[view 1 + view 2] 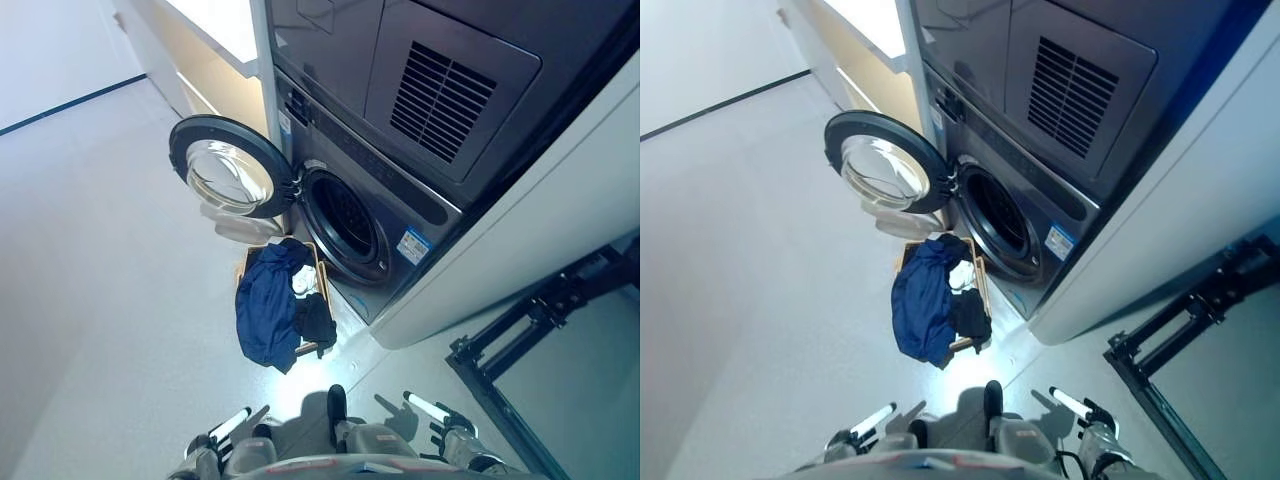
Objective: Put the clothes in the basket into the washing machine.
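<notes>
Nothing picked up yet: my left hand [222, 432] and right hand [440, 415] hang empty, fingers straight. Next, reach for the clothes [272, 300] in the basket [321, 275] (washing machine [380, 215] door [228, 165] already open).

Ahead of the left hand [222, 432] and right hand [440, 415] (both empty, fingers straight), a basket [319, 272] of clothes [270, 305] sits before the washing machine [370, 200], its door [228, 166] open.
</notes>
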`<state>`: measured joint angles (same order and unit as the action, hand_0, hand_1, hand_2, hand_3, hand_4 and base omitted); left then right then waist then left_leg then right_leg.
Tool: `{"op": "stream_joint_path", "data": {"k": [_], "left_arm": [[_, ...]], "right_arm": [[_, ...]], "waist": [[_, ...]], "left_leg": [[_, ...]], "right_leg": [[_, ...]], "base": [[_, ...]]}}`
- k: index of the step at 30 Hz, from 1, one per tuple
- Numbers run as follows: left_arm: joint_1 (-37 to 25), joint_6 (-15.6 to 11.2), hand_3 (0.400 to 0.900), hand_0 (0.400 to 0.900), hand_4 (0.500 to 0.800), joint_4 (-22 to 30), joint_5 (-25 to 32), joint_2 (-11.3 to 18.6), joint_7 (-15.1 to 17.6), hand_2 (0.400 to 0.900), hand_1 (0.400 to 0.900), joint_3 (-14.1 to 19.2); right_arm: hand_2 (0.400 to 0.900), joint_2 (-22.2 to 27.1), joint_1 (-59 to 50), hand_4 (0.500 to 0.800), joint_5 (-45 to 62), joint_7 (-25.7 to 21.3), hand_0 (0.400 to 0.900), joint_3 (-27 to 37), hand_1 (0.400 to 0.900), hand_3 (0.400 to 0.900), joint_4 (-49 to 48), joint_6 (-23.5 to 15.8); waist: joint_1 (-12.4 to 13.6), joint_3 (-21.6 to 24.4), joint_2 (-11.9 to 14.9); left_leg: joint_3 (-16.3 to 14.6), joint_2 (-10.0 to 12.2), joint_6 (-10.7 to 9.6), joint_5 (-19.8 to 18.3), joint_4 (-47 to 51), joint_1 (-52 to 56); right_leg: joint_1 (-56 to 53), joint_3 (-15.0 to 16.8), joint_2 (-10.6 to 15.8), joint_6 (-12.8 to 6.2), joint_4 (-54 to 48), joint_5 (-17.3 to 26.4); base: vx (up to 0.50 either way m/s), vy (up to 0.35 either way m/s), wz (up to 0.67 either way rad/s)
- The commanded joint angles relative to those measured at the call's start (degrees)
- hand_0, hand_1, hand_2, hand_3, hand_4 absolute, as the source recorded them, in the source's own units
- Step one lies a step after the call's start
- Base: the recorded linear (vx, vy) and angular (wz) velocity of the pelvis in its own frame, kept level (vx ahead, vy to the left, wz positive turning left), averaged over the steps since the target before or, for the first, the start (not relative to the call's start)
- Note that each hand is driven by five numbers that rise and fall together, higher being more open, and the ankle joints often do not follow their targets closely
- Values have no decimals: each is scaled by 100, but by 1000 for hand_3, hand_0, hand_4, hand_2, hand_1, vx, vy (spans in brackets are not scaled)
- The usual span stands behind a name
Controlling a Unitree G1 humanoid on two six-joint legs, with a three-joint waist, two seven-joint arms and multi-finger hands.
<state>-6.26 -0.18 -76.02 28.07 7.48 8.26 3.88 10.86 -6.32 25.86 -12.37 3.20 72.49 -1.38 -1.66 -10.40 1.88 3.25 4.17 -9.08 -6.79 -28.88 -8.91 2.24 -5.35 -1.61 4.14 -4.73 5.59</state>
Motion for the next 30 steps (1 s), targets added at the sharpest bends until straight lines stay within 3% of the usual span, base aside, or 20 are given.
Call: {"op": "stream_joint_path", "data": {"k": [1,4,8,10,16,18,21,22,26,30], "left_arm": [[-62,-112,900,900,800,120,257,117,117,900,900,-260],[17,-99,900,900,800,118,222,71,121,900,900,-259],[140,-116,900,900,800,142,197,58,165,900,900,-261],[203,-67,900,900,800,82,101,77,119,900,900,-257],[183,-59,900,900,800,70,-49,223,68,900,900,-249],[108,-43,900,900,800,67,-62,347,40,900,900,-191],[-30,-50,900,900,800,210,-6,520,59,900,900,-175],[-60,-55,900,900,800,228,5,542,60,900,900,-169],[-211,-111,900,900,800,262,98,617,84,900,900,-164],[-465,-177,900,900,800,245,245,658,173,900,900,-178]], "right_arm": [[900,242,-216,800,67,-139,900,-107,900,900,-22,-122],[900,253,-231,800,-87,-134,900,-194,900,900,16,-74],[900,263,-231,800,-376,-81,900,-390,900,900,3,-40],[900,257,-250,800,-536,-31,900,-494,900,900,2,-5],[900,61,-266,800,-669,145,900,-681,900,900,-167,-27],[900,-13,-334,800,-762,210,900,-801,900,900,-202,-5],[900,-105,-496,800,-843,253,900,-1008,900,900,-490,-19],[900,-136,-530,800,-886,277,900,-1090,900,900,-576,-19],[900,-113,-737,800,-1096,357,900,-1467,900,900,-973,-28],[900,-113,-1028,800,-1206,356,900,-1762,900,900,-1284,-80]], "waist": [[-2,-345,-42],[13,-302,-57],[93,-264,-136],[114,-197,-155],[176,-26,50],[209,-65,134],[212,-330,234],[217,-374,240],[274,-472,236],[280,-646,294]], "left_leg": [[-496,-430,709,290,-108,91],[-559,-691,811,50,759,-131],[-289,-737,723,847,2398,-26],[-312,-703,761,849,2671,132],[-465,-720,953,582,2758,523],[-546,-706,1035,482,2753,577],[-616,-664,1169,408,2659,580],[-592,-670,1189,398,2619,561],[-470,-700,1203,396,2633,554],[-370,-766,1156,368,2547,407]], "right_leg": [[81,162,176,-573,760,-848],[-116,117,179,-648,565,-857],[-354,81,76,-694,411,-884],[-457,96,43,-707,422,-992],[-579,206,202,-845,580,-1127],[-322,242,216,-938,1202,-1160],[439,321,259,-1223,2448,-873],[562,373,256,-1224,2648,-888],[762,406,203,-1025,1904,-885],[824,626,234,-1055,933,-467]], "base": [[133,-142,9],[168,-62,5],[187,25,-5],[209,123,-19],[177,218,-20],[54,242,-23],[-28,216,-16],[21,172,-2],[46,88,9],[2,-31,24]]}}
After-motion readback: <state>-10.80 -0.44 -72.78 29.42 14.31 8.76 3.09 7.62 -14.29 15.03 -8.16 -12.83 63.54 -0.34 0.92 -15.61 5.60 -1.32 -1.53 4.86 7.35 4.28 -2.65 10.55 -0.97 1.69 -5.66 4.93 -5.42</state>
